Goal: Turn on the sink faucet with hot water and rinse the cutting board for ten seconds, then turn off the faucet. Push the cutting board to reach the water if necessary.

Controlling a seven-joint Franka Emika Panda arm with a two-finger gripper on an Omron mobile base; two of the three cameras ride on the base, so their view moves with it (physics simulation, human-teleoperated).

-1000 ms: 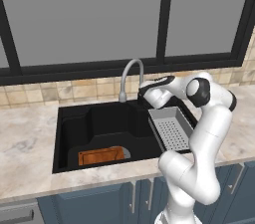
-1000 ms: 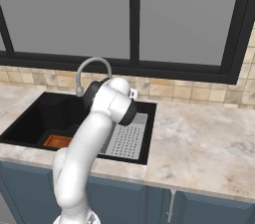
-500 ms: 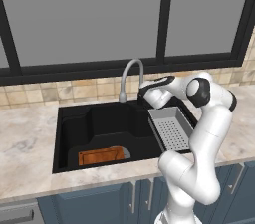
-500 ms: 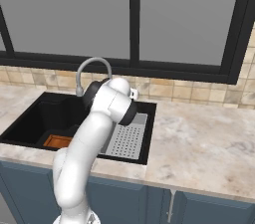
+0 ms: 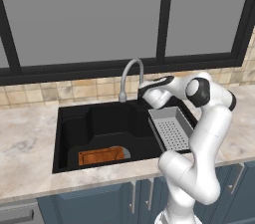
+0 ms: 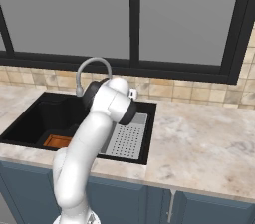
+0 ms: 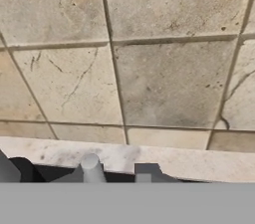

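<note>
Faucet [image 5: 130, 75] first: its grey gooseneck arches over the back edge of the black sink [image 5: 99, 121], and my hand sits low behind that rim, just beside the faucet's base. My fingers [image 5: 143, 93] are hidden there; I cannot tell how wide they stand or whether they hold the handle. Tiled wall [image 7: 149, 58] faces my hand camera. The cutting board [image 5: 101, 156] lies flat at the basin's front left corner, well apart from the spout. A grey perforated tray [image 5: 172, 127] rests on the right.
</note>
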